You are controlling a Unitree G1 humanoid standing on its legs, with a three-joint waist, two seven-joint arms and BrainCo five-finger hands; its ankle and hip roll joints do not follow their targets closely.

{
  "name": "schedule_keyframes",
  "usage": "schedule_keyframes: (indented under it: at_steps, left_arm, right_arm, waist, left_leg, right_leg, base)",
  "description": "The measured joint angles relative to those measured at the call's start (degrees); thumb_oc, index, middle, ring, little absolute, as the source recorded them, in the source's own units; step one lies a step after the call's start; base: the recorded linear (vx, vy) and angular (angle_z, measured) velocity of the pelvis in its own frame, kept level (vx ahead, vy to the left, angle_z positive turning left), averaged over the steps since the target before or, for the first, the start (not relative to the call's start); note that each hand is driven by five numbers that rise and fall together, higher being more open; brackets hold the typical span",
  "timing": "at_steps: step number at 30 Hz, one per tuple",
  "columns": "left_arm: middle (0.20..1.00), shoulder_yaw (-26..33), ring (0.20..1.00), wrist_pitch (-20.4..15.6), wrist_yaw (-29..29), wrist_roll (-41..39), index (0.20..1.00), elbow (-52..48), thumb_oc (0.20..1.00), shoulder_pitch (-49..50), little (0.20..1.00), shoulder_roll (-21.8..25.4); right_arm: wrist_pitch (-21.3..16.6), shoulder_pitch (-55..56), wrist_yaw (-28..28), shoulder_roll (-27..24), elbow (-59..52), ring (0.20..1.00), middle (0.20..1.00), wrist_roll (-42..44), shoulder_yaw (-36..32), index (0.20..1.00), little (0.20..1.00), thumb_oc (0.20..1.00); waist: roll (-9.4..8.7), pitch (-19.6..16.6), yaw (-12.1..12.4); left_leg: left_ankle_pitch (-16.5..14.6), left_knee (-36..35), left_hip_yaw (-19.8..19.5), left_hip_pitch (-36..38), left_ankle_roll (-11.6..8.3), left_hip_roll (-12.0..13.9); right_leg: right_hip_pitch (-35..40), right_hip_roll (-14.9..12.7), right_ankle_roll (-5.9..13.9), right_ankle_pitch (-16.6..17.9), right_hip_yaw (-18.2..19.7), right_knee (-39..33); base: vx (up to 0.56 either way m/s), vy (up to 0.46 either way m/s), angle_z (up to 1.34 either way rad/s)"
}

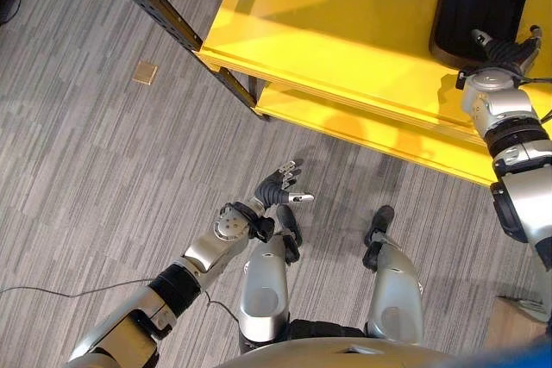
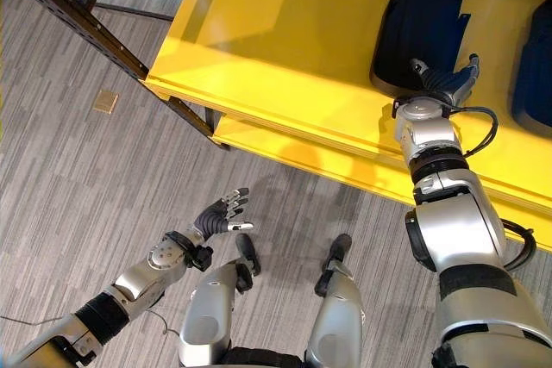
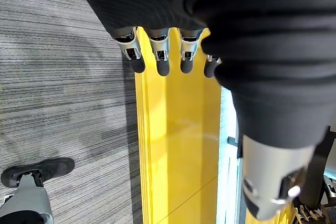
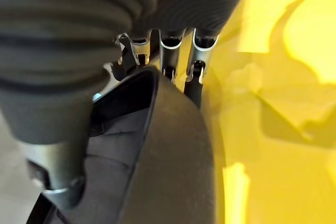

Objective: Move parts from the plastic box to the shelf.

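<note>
At the upper right of the right eye view, the right hand [image 2: 442, 80] is on the yellow shelf [image 2: 285, 49], against the near end of a black part [image 2: 423, 19] that lies on the top board. In the right wrist view the fingers [image 4: 195, 72] reach down the far side of the part's curved dark shell [image 4: 168, 156] with the thumb on the near side, and the hand is opening to let go of it. The right eye view also shows the edge of a second dark part [image 2: 535, 53] at the right border of the frame, apart from the first. In the lower left of the left eye view, the left hand [image 1: 278, 187] hangs over the grey carpet floor [image 1: 95, 178], fingers spread and holding nothing. The left wrist view shows those fingers [image 3: 157, 59] straight, with the shelf's yellow edge [image 3: 173, 145] past them. A small tan square [image 1: 145, 71] lies on the floor at the upper left.
</note>
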Motion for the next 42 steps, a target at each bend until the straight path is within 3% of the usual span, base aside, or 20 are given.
schedule_keyframes:
  at_steps: [8, 14, 17, 19, 22, 26, 30, 31, 33, 35, 38, 41, 42]
  left_arm:
    - [1.000, 0.0, 1.000, 0.0, 0.0, 0.0, 1.000, 0.0, 1.000, 0.2, 1.000, 0.0]
    - [1.000, -0.6, 1.000, -0.1, 0.0, 0.0, 1.000, 0.0, 1.000, 0.4, 1.000, 0.0]
    - [1.000, -1.1, 1.000, -0.2, 0.2, 0.0, 1.000, -0.9, 1.000, 2.2, 1.000, -0.3]
    - [1.000, -0.9, 1.000, -0.4, 0.8, 0.1, 1.000, -1.3, 1.000, 2.9, 1.000, -0.3]
    - [1.000, -1.0, 1.000, -0.8, 0.9, 0.5, 1.000, -1.3, 1.000, 3.3, 1.000, -0.4]
    - [1.000, 1.4, 1.000, -2.0, 0.8, 1.2, 1.000, -1.3, 1.000, 5.3, 1.000, -0.4]
    - [1.000, 6.5, 1.000, -3.5, 0.8, 3.3, 1.000, -1.2, 1.000, 11.7, 1.000, -2.3]
    - [1.000, 6.8, 1.000, -3.9, 0.7, 3.5, 1.000, -1.1, 1.000, 12.2, 1.000, -2.4]
    - [1.000, 8.0, 1.000, -4.5, 0.7, 4.5, 1.000, -1.1, 1.000, 14.4, 1.000, -4.4]
    - [1.000, 10.3, 1.000, -5.1, 0.5, 5.1, 1.000, -1.6, 1.000, 17.6, 1.000, -5.1]
    - [1.000, 11.3, 1.000, -5.2, 0.0, 5.6, 1.000, -1.6, 1.000, 18.9, 1.000, -4.3]
    - [1.000, 11.2, 1.000, -5.2, -1.4, 6.3, 1.000, -1.4, 1.000, 21.9, 1.000, -3.5]
    - [1.000, 11.2, 1.000, -5.2, -2.4, 6.9, 1.000, -1.4, 1.000, 23.2, 1.000, -1.6]
  right_arm:
    - [-0.1, 0.0, 0.0, 0.0, 0.0, 1.000, 1.000, 0.5, 0.0, 1.000, 1.000, 1.000]
    - [-5.6, 0.1, -3.2, 0.1, -1.7, 1.000, 1.000, -1.1, -0.5, 1.000, 1.000, 1.000]
    - [-10.2, 5.1, -7.8, 1.1, -22.5, 1.000, 1.000, -11.3, -2.7, 1.000, 1.000, 1.000]
    - [-10.7, 8.2, -9.5, 2.1, -34.0, 1.000, 1.000, -16.2, -3.2, 1.000, 1.000, 1.000]
    - [-10.6, 8.6, -9.9, 2.9, -38.0, 1.000, 1.000, -19.9, -2.9, 1.000, 1.000, 1.000]
    - [-9.5, 16.4, -6.3, 5.0, -50.8, 1.000, 1.000, -22.0, -4.2, 1.000, 1.000, 1.000]
    - [-9.2, 38.8, 2.1, 10.4, -64.1, 1.000, 1.000, -21.1, -1.3, 1.000, 1.000, 1.000]
    - [-9.0, 42.3, 5.1, 10.4, -64.2, 1.000, 1.000, -19.7, 1.2, 1.000, 1.000, 1.000]
    - [-9.8, 59.3, 11.2, 9.2, -70.6, 1.000, 1.000, -16.4, 3.2, 1.000, 1.000, 1.000]
    - [-10.6, 74.6, 17.4, 8.3, -73.6, 1.000, 1.000, -13.8, 5.1, 1.000, 1.000, 1.000]
    - [-11.2, 75.7, 23.6, 6.3, -72.6, 1.000, 1.000, -13.0, 5.4, 1.000, 1.000, 1.000]
    - [-12.1, 76.7, 26.9, 3.8, -67.8, 1.000, 1.000, -13.1, 6.2, 1.000, 1.000, 1.000]
    - [-12.4, 77.2, 26.8, 3.3, -65.9, 1.000, 1.000, -13.1, 5.8, 1.000, 1.000, 1.000]
  waist:
    - [0.00, 0.0, -0.1]
    - [-0.02, 0.0, -0.5]
    - [-0.13, 0.1, -2.3]
    - [-0.40, 0.0, -3.2]
    - [-0.75, -0.1, -3.4]
    - [-1.65, -0.3, -4.5]
    - [-4.49, -3.4, -6.5]
    - [-5.35, -4.7, -8.3]
    - [-5.70, -7.9, -9.4]
    - [-6.85, -10.8, -12.2]
    - [-7.83, -14.2, -13.7]
    - [-8.60, -18.8, -12.6]
    - [-9.84, -20.7, -12.6]
  left_leg:
    - [0.0, 0.4, 0.0, 0.0, 0.09, 0.1]
    - [-0.2, 0.7, -0.1, 0.7, 0.24, 0.1]
    - [-0.3, 0.4, 0.2, 1.7, 0.22, 0.1]
    - [-0.3, -0.3, 0.3, 3.0, 0.08, 0.3]
    - [-0.6, -0.5, 0.6, 3.6, -0.36, 0.5]
    - [0.0, -1.8, 1.4, 5.0, -0.09, 0.4]
    - [0.3, -5.4, 3.5, 9.4, -1.00, -0.1]
    - [0.1, -5.5, 3.9, 9.8, -1.31, 0.0]
    - [0.0, -7.1, 4.8, 11.9, -1.59, -0.2]
    - [-0.1, -9.0, 5.9, 14.2, -2.01, -0.5]
    - [-0.3, -9.7, 6.3, 14.7, -2.55, -1.0]
    - [-0.4, -11.7, 5.4, 16.2, -2.43, -2.2]
    - [-0.4, -12.4, 4.9, 16.7, -2.41, -3.1]
  right_leg:
    - [0.1, -0.1, -0.01, 0.0, 0.1, 0.2]
    - [1.0, 0.0, 0.03, 0.1, 0.1, 0.1]
    - [1.9, 0.5, 0.07, 0.5, 0.8, -0.7]
    - [3.3, 0.9, 0.17, 0.5, 0.9, -1.7]
    - [3.8, 1.3, 0.15, 0.7, 1.1, -2.3]
    - [5.0, 1.9, 0.17, 1.7, 1.5, -4.3]
    - [7.7, 3.0, 0.55, 2.0, 2.7, -7.0]
    - [8.1, 3.3, 0.64, 2.1, 3.5, -7.9]
    - [9.3, 3.7, 0.93, 2.0, 3.9, -8.6]
    - [11.0, 4.1, 1.24, 1.9, 4.6, -9.8]
    - [11.0, 4.4, 1.83, 2.4, 5.7, -11.2]
    - [12.7, 4.4, 2.74, 2.9, 6.0, -12.9]
    - [12.7, 3.9, 2.98, 2.7, 6.0, -13.4]
  base:
    - [0.00, 0.000, 0.00]
    - [0.00, 0.000, 0.00]
    - [0.00, 0.009, -0.05]
    - [0.00, 0.025, -0.06]
    - [-0.03, 0.033, -0.07]
    - [0.00, 0.077, -0.10]
    - [0.06, 0.114, -0.21]
    - [0.02, 0.154, -0.27]
    - [0.00, 0.149, -0.25]
    - [-0.03, 0.133, -0.29]
    - [-0.03, 0.194, -0.14]
    - [-0.04, 0.219, -0.10]
    - [-0.07, 0.264, -0.07]
